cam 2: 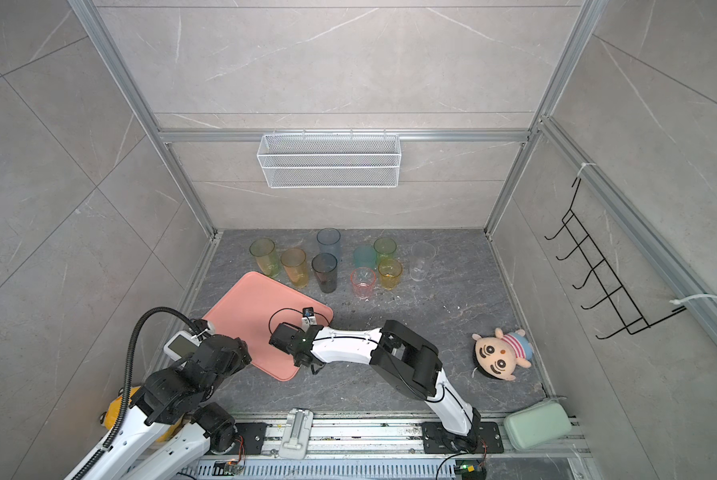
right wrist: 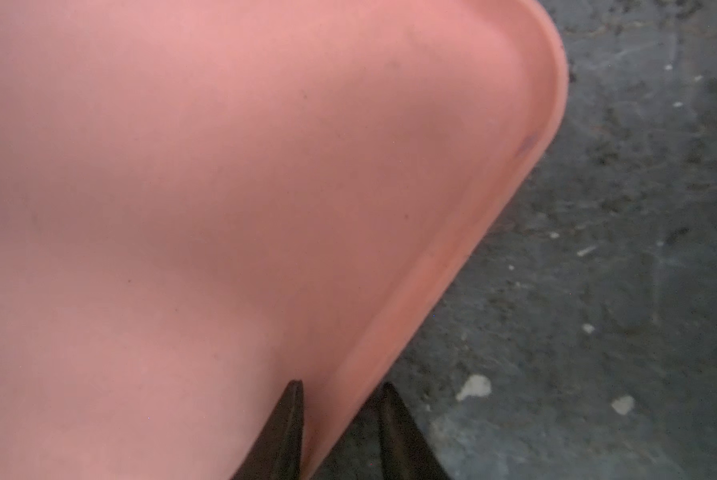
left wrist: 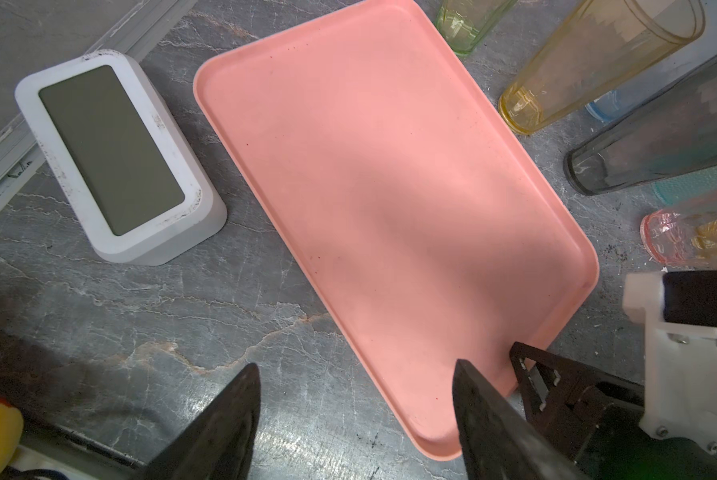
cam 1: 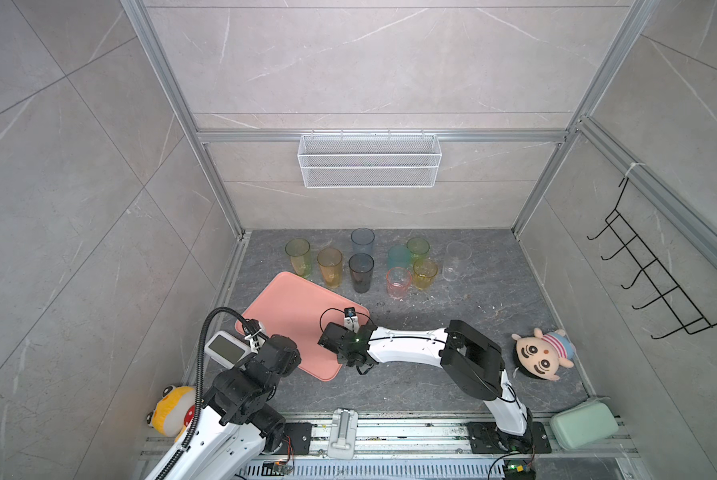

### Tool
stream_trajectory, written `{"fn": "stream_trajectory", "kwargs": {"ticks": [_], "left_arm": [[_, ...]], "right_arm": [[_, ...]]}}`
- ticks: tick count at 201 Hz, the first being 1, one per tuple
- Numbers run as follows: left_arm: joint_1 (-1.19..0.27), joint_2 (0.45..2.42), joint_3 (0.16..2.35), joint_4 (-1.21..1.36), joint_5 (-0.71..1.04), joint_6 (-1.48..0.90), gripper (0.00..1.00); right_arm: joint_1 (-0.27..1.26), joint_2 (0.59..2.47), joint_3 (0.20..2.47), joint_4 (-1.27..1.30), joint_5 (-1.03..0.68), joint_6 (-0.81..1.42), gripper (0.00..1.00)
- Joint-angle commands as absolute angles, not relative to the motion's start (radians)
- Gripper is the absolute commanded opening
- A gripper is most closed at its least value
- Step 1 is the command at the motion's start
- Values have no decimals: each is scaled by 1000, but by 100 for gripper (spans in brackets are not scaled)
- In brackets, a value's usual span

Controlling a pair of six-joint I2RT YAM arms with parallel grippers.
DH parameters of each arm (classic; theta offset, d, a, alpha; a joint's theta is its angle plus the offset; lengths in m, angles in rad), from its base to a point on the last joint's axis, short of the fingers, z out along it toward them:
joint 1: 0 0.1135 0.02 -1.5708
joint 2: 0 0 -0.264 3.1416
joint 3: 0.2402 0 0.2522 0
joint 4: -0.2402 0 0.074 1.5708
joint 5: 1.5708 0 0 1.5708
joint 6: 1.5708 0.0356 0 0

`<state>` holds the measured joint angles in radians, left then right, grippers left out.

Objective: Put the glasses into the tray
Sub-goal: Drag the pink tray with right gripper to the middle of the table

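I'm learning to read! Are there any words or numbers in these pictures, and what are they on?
No text can be read anywhere.
Clock: the screen is blank, no digits.
Tray: plain, no label.
Glasses: no print shows.
Small board at the front edge: any marks are too small to read.

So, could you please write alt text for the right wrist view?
The right claw has its two dark fingertips astride the rim of a salmon-pink tray, one inside, one outside above the grey table; whether they pinch it is unclear. The tray fills most of the picture.
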<state>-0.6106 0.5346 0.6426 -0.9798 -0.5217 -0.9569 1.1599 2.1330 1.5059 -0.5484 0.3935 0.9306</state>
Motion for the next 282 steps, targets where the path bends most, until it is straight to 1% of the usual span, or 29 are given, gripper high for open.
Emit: {"fn": "stream_trajectory", "kwargs": {"ticks": [1, 36, 72, 143, 185, 205, 267, 282], "left_arm": [[-606, 540, 648, -976, -538, -937, 73], [-607, 545, 646, -970, -532, -937, 73], [-606, 555, 648, -960, -528, -934, 73], [-606, 605, 652, -914, -502, -924, 73], [-607, 647, 661, -870, -482, -899, 73], [-607, 673, 676, -860, -479, -890, 73], [-607, 716, 678, -818, -477, -876, 73], [-607, 720, 675, -814, -453, -876, 73]], "right_arm": [[1139, 2080, 1433, -627, 429, 945, 26], [1124, 1994, 1321, -612, 455, 941, 24], [1101, 1902, 1179, -572, 422, 915, 25], [1042, 1732, 936, -526, 375, 894, 19], [962, 1669, 872, -523, 312, 816, 14], [919, 1639, 846, -522, 287, 772, 10], [834, 1563, 823, -568, 318, 674, 7], [814, 1540, 811, -568, 322, 649, 5]]}}
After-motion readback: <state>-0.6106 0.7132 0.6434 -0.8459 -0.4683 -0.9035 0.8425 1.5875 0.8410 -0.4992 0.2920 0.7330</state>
